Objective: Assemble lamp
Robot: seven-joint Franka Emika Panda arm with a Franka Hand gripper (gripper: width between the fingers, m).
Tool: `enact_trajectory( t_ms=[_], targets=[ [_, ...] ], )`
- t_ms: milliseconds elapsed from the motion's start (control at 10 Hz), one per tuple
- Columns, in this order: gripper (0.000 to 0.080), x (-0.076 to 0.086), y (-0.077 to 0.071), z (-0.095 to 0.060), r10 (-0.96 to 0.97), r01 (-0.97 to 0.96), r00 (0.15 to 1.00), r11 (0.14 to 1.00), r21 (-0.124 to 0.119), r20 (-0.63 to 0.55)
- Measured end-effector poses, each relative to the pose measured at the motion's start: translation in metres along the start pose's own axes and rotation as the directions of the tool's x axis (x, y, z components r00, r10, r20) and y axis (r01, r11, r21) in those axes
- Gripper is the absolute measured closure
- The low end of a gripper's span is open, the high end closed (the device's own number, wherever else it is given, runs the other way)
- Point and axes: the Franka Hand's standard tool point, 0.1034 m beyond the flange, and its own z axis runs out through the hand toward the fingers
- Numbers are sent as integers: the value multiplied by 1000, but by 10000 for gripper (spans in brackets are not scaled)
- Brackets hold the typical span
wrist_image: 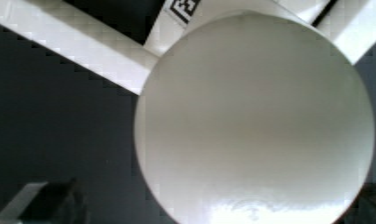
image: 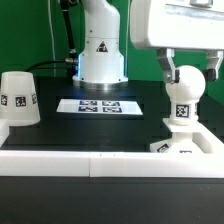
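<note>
Plainly, our gripper (image: 188, 72) holds its jaws closed on the round head of the bulb (image: 185, 88), with one dark finger against each side of it in the exterior view. We see the bulb upright, its cylindrical stem pointing down with a black-and-white tag facing the camera. Its foot meets the flat square base (image: 200, 146) on the exterior view's right. Whether the stem is seated in the base or only resting on it we cannot tell. In the wrist view the bulb's (wrist_image: 256, 120) head fills most of the picture as a smooth white oval, with the corner of a tag showing beyond it. The base lies on the black table (image: 90, 130), just behind the long white rail (image: 100, 165) at the near edge. Well apart, at the exterior view's left, the shade (image: 20, 97) stands wide end down. Between the two and farther back, we see the marker board (image: 100, 105) lying flat before the robot pedestal (image: 100, 50).
</note>
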Motion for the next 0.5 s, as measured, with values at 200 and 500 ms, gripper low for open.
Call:
enact_trajectory(
  t_ms=[200,500],
  targets=[
    [101,0,0,0,-105,105,994,994,-7,5],
    [101,4,-24,0,-289,289,957,957,-9,21]
  ],
)
